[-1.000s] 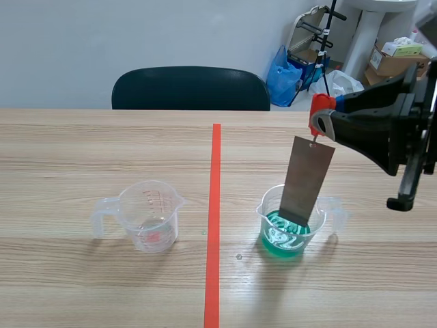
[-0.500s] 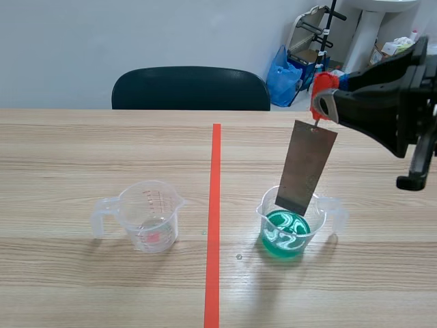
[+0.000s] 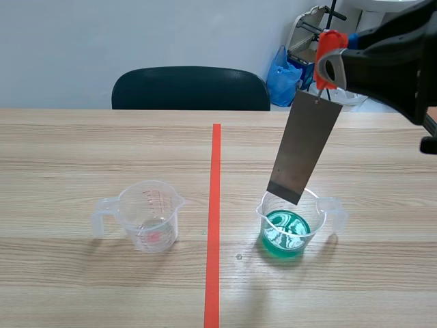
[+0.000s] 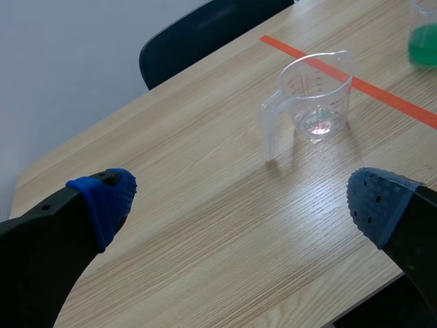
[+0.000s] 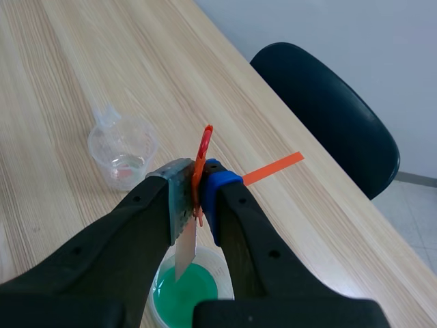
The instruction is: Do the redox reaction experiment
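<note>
- Right gripper (image 5: 196,188): fingers pressed onto a red clip (image 5: 202,160), pinching it between the pads (one grey-green, one blue).
- A metal plate (image 3: 304,147) hangs from the clip, tilted, with its lower end toward the left.
- The plate's lower edge is over the mouth of the cup of green liquid (image 3: 317,227). In the scene view it sits above the liquid surface.
- Left gripper (image 4: 239,198): fingers spread wide, blue pads (image 4: 104,199) well apart, nothing between them. It hovers over bare table (image 3: 82,150).
- The clear cup (image 4: 315,89) is ahead of the left gripper, upright, with its handle toward that gripper and a little clear liquid at the bottom.
- An orange-red tape line (image 3: 214,205) runs away from the robot. The clear cup is left of it and the green one right, both near it and neither touching it.
- Nothing lies between the two cups but the tape.
- Table is pale wood grain. A dark chair (image 3: 191,87) is at the far edge, a pale wall behind it, and a blue bag (image 3: 283,76) on the floor beyond (other clutter there is too small to name).
- Only the left wrist view shows the left gripper.
- The right wrist view best shows the pads closed on the clip. The scene view shows the plate at full length.
</note>
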Available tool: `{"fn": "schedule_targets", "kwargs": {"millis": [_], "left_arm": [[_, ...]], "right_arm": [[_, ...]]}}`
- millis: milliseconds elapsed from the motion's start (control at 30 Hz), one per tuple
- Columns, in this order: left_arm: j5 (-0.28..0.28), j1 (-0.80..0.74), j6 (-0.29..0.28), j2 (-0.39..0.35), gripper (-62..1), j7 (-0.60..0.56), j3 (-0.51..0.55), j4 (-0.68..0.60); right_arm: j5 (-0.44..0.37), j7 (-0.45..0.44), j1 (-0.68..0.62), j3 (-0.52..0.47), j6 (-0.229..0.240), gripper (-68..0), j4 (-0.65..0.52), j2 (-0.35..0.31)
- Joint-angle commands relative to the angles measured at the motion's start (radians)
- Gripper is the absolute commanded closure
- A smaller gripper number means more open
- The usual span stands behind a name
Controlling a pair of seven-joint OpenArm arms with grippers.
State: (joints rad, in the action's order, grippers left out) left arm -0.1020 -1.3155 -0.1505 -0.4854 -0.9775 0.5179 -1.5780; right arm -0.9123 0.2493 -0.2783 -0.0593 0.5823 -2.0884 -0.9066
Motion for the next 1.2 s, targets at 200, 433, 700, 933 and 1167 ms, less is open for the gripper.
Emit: {"fn": "schedule_targets", "kwargs": {"millis": [200, 433, 700, 933, 1167], "left_arm": [[-0.009, -0.001, -0.002, 0.002, -62.3, -0.020, 0.010, -0.012], [-0.009, -0.001, -0.002, 0.002, -62.3, -0.019, 0.010, -0.012], [-0.009, -0.001, -0.002, 0.002, -62.3, -0.020, 0.010, -0.012], [-0.009, -0.001, -0.002, 0.002, -62.3, -0.020, 0.010, -0.012], [-0.009, -0.001, -0.002, 0.002, -62.3, -0.020, 0.010, -0.012]], "right_arm": [[-0.077, 0.028, 0.007, -0.047, -0.006, -0.6, -0.043, -0.040], [-0.114, 0.044, 0.007, -0.079, -0.006, -0.6, -0.046, -0.052], [-0.148, 0.085, 0.007, -0.093, -0.006, -0.6, -0.047, -0.052], [-0.148, 0.098, 0.007, -0.093, -0.006, -0.6, -0.047, -0.052], [-0.148, 0.105, 0.007, -0.093, -0.006, -0.6, -0.047, -0.052]]}}
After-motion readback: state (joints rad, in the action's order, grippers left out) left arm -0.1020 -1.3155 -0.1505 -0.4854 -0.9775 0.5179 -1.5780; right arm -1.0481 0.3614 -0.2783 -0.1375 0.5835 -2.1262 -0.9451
